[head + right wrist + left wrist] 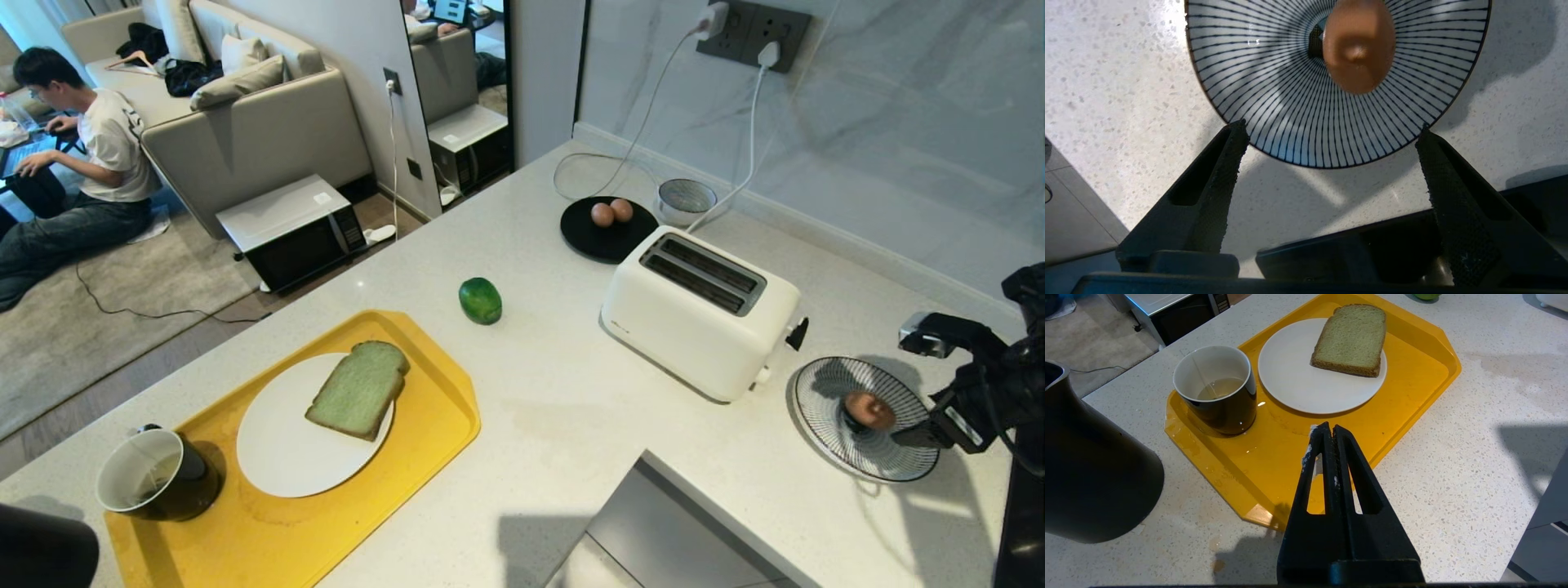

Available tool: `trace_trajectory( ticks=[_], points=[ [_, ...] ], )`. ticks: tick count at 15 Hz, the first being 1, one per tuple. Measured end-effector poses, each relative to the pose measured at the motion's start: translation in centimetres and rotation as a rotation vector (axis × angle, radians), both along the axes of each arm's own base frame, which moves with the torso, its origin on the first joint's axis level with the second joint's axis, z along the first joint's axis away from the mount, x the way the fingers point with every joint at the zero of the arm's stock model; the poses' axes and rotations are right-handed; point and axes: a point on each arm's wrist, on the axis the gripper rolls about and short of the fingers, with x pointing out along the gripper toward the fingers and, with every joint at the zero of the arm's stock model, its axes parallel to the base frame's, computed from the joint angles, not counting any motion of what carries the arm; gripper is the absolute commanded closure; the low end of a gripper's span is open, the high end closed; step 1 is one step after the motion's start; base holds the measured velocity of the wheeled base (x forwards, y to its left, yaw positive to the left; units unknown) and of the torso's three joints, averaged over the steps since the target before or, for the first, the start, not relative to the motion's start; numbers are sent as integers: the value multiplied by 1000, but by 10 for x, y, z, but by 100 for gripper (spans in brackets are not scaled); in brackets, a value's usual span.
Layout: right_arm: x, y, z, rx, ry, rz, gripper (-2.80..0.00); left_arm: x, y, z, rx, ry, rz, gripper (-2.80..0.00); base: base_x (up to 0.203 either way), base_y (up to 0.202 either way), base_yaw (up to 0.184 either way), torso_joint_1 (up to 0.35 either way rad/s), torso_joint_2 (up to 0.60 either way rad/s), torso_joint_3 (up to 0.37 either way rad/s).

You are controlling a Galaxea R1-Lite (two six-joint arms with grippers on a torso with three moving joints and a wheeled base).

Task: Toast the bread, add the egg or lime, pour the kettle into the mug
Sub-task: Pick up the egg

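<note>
The pale green bread (359, 390) (1351, 339) lies on a white plate (277, 457) in the yellow tray (441, 425). The dark mug (155, 474) (1216, 390) stands on the tray's corner, with the black kettle (1090, 457) beside it. The lime (480, 300) sits on the counter. The egg (869, 408) (1359, 49) rests in a striped bowl (824, 392) (1290, 102). My right gripper (910, 388) (1330, 130) hangs open at the bowl's rim, apart from the egg. My left gripper (1329, 426) is shut and empty over the tray's near edge.
A white toaster (702, 310) stands between the lime and the striped bowl. Behind it are a black plate (588, 241) with two brown eggs, a small bowl (686, 200) and plugged cords. A grey panel (653, 531) lies at the front. A person (90, 155) sits on the floor.
</note>
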Motion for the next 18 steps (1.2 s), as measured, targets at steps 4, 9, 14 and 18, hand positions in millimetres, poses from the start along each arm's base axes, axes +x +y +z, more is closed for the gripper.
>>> trace_trajectory(
  ticks=[4,9,14,18],
  points=[
    [20,-7,-12,-6,2,7,-280,0,0,0,0,0,0,0,0,0,0,0,0,0],
    [40,-13,-28,-30,-26,26,-280,0,0,0,0,0,0,0,0,0,0,0,0,0],
    [52,-13,-34,-33,-25,43,-280,0,0,0,0,0,0,0,0,0,0,0,0,0],
    [58,-11,-38,-29,-18,56,-280,0,0,0,0,0,0,0,0,0,0,0,0,0]
  ],
)
